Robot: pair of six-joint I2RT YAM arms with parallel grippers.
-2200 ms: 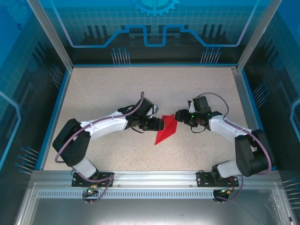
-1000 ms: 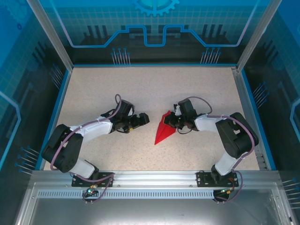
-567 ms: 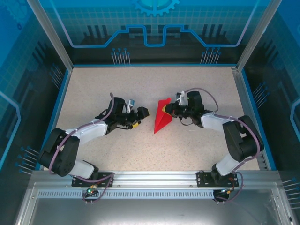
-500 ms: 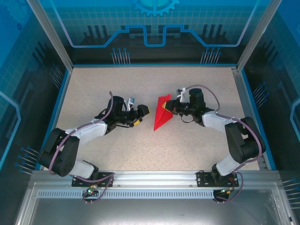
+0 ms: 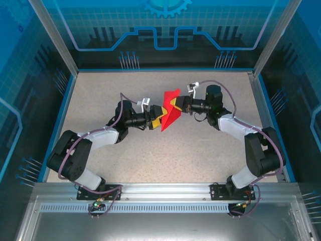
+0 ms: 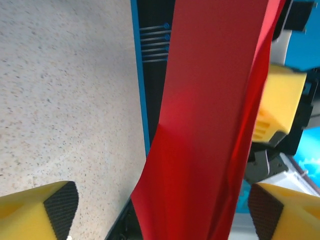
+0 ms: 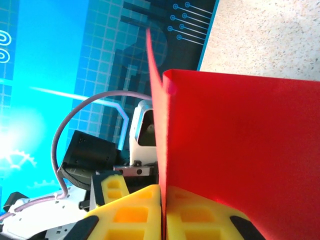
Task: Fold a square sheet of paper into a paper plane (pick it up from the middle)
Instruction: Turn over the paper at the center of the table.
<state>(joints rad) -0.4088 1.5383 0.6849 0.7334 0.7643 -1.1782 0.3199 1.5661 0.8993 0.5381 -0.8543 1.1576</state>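
The red sheet of paper, folded along a crease into a narrow pointed shape, hangs above the middle of the table with its tip pointing down toward the near side. My right gripper is shut on the paper's right edge; in the right wrist view the yellow pads press together on the red paper. My left gripper stands open at the paper's left side. In the left wrist view its yellow fingertips sit wide apart, and the red paper hangs between them without touching either.
The speckled table has a blue rim on the left and a metal rail along the near edge. Clear panels with blue graphics enclose the back and sides. Both arms reach inward toward the centre.
My right gripper has lifted the paper off the table and carried it toward the back. My left gripper has risen and now straddles the paper's left side.
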